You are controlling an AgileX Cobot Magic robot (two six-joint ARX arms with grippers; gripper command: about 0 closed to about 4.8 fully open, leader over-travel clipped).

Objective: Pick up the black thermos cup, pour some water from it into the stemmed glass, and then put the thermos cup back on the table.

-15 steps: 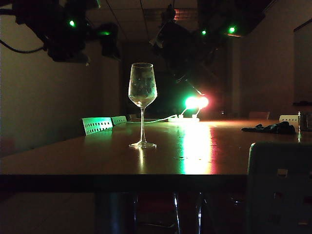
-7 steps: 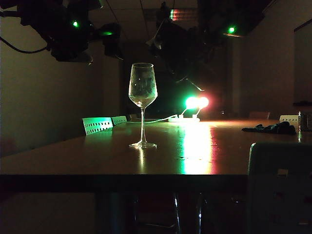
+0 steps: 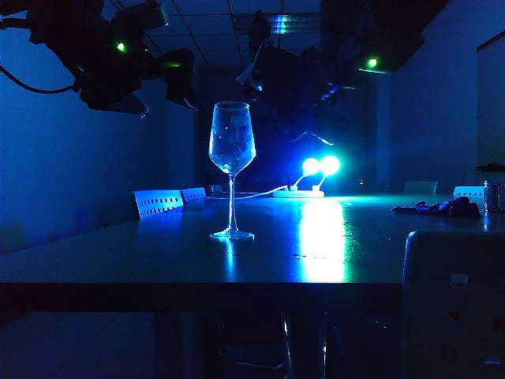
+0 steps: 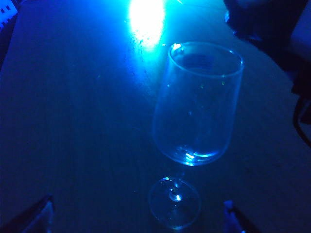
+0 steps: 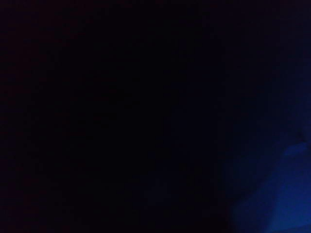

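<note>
Black thermos cup could not be picked out with any certainty: the right wrist view was almost wholly dark, perhaps because something close blocked the lens, and in the exterior view the right gripper (image 3: pixel 296 87) was only a black mass raised above the table (image 3: pixel 158 260), to the right of the glass's rim. Whether its jaws were spread, closed, or clamped on the cup could not be told from these pictures.

Below it the stemmed glass (image 3: pixel 231 168) stood upright on the table, its long axis vertical, its foot flat on the glossy top and its mouth open upward. A bright gleam low in the bowl in the left wrist view may have been water or only reflection; that stayed unclear.

The left gripper (image 3: pixel 170 71) hung in the air on the other side of the glass, up and to the left of its rim, touching nothing. Its two fingertips (image 4: pixel 41 213) stood wide apart and empty, with the glass (image 4: pixel 197 104) between and beyond them.

Judged from this, the coming move turned on the glass's open mouth lying below and to the left of the right gripper, the arm seemingly nearer to pouring.
</note>
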